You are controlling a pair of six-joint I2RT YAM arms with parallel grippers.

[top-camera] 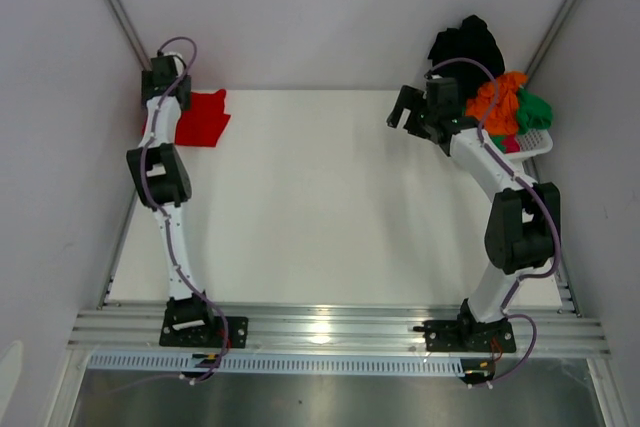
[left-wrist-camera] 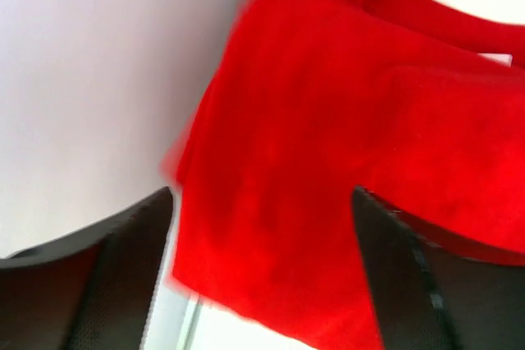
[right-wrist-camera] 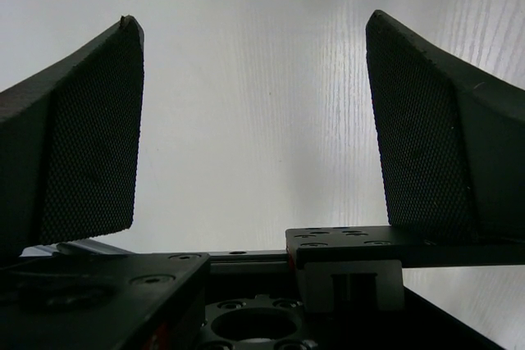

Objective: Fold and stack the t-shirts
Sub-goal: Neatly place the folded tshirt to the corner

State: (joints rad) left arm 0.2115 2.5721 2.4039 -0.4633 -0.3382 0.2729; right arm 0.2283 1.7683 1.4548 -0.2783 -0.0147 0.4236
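Here, one red t-shirt [top-camera: 203,119]; one black [top-camera: 467,47], one orange [top-camera: 497,102], one green [top-camera: 533,110] in one basket [top-camera: 541,143]; all four fingers [right-wrist-camera: 90,129] apart.

Bright even light, glare on rail [top-camera: 330,331], left wrist view perhaps motion-blurred

red t-shirt [top-camera: 203,119] folded far-left, other t-shirts [top-camera: 497,102] heaped far-right

lab cell: white walls [top-camera: 330,7], aluminium rail [top-camera: 330,329]
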